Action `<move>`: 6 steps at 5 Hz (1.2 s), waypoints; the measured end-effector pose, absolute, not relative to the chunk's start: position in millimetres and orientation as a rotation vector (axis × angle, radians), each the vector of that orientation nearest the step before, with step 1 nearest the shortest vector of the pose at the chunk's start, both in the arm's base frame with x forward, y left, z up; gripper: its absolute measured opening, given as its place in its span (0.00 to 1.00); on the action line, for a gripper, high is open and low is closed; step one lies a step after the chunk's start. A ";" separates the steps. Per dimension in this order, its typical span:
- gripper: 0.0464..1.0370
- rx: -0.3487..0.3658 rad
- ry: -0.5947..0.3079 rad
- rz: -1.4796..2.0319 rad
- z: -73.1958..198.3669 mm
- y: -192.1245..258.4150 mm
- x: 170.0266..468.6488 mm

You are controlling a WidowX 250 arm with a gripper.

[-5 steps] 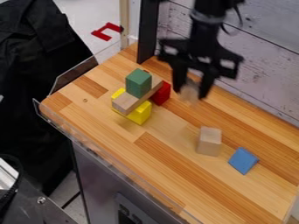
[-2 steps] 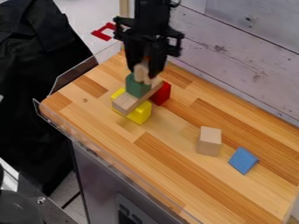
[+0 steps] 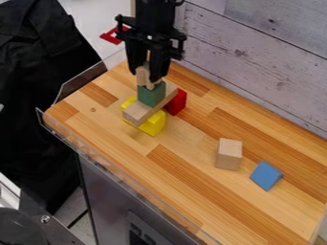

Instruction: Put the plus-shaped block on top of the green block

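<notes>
- At the far left of the things on the wooden table (image 3: 182,143), a yellow block (image 3: 152,125) lies low, under the others piled there.
- Across the yellow block rests a wooden bar (image 3: 137,113), running from lower left to upper right in the view.
- The plus-shaped block (image 3: 144,79), bare wood, is between the gripper's fingertips, its lower part sticking out beneath them. It is right over the green block, its bottom meeting that block's top in this view; whether its weight rests there, I cannot tell.
- The green block (image 3: 151,95) stands on the wooden bar, just below the fingertips.
- The black gripper (image 3: 145,74) hangs down over the pile, its fingers a little apart and closed around the plus-shaped block, one on either side of it.
- A red block (image 3: 176,102) sits just right of the pile, beside the upper end of the wooden bar.
- Well apart from the pile, to the right and lower in the view, stands a plain wooden block (image 3: 228,154).
- Furthest right, a blue block (image 3: 266,175) lies near the plain wooden one, the two apart.
</notes>
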State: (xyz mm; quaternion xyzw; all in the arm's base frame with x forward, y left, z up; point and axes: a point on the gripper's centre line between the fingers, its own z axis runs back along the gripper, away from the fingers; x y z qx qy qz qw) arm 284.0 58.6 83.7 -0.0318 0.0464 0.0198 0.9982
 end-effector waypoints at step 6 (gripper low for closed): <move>0.96 -0.016 0.038 0.102 110.0 57.9 281.1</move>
